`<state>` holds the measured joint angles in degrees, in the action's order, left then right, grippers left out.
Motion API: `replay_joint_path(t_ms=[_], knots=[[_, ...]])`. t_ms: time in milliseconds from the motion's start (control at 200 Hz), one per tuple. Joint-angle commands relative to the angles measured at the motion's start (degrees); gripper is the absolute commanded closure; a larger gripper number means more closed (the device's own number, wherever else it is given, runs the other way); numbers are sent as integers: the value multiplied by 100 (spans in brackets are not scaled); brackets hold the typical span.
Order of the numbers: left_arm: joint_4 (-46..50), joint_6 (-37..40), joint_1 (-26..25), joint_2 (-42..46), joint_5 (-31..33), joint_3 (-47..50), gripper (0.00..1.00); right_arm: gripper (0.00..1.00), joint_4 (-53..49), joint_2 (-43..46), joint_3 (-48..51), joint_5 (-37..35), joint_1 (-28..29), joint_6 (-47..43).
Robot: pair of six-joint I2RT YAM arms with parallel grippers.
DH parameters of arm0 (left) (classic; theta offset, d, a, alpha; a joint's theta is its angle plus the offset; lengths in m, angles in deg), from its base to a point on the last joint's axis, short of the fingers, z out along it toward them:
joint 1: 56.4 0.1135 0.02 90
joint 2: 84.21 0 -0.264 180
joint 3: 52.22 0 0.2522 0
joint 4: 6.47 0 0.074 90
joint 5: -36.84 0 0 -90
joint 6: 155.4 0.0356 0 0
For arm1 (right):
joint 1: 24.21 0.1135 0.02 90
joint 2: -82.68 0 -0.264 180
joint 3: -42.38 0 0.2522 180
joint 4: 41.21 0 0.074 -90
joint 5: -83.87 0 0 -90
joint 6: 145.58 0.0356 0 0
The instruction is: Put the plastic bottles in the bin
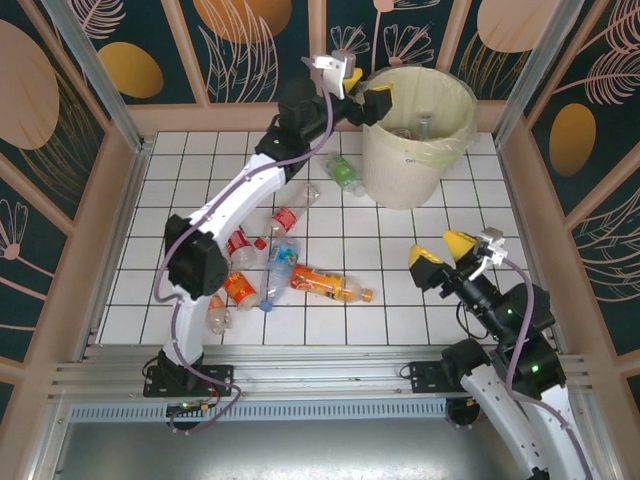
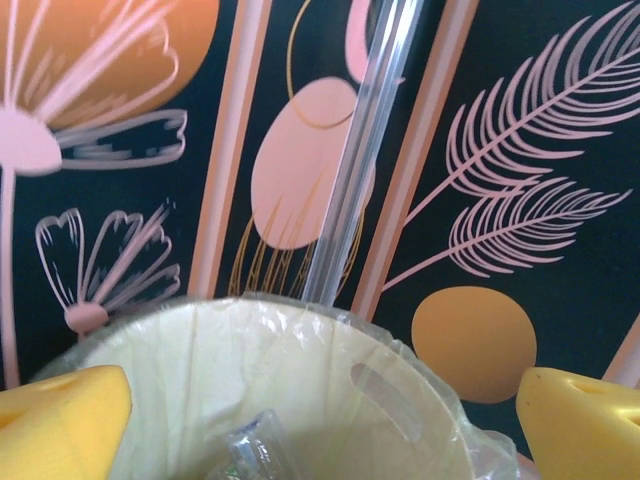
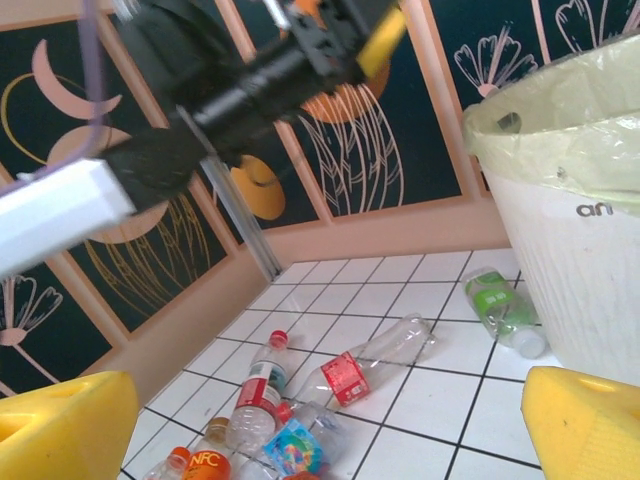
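While most of the plastic bottles (image 1: 262, 268) lie clustered at the left of the tiled worktop (image 1: 390, 320), an orange-labelled bottle (image 1: 325, 284) beside them and a green-labelled bottle (image 1: 345, 172) just beside the bin (image 1: 400, 170), the left claw (image 1: 367, 86) hangs over the bin's rim, fingers apart and empty, with a clear bottle (image 2: 250, 455) inside below it. I judge this the release step; next comes a reach down for another bottle. The right claw (image 1: 443, 252) hovers spread and empty.
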<state>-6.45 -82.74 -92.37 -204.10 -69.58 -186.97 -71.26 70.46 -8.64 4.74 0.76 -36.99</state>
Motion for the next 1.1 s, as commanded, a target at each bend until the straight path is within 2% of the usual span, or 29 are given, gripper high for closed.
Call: replay_joint_path(t_ms=[0, 105, 235, 475, 661, 781, 921, 1091], knots=[[229, 705, -16, 627, 32, 595, 2, 1, 202, -390, -196, -165, 34, 38], [227, 973, -20, 1275, 132, 1426, 1, 1, 305, -801, -267, -302, 34, 60], [672, 1357, -24, 1962, 262, 2238, 1, 1, 416, -1354, -387, -585, 34, 95], [1367, 1543, -22, 3427, 641, 3845, 1, 1, 815, -2459, -625, 30, 34, -152], [2552, 1164, -20, 4266, 1350, 4711, 1, 1, 778, -2978, -744, 713, 43, -325], [3502, 858, -23, 4648, 1354, 5182, 1, 1, 631, -2957, -730, 1004, 43, -484], [4597, 116, -24, 4763, 1460, 5551, 3, 1, 499, -2883, -717, 1502, 47, -632], [5171, -769, -24, 4771, 1725, 6014, 4, 1, 335, -2902, -843, 2230, 47, -747]])
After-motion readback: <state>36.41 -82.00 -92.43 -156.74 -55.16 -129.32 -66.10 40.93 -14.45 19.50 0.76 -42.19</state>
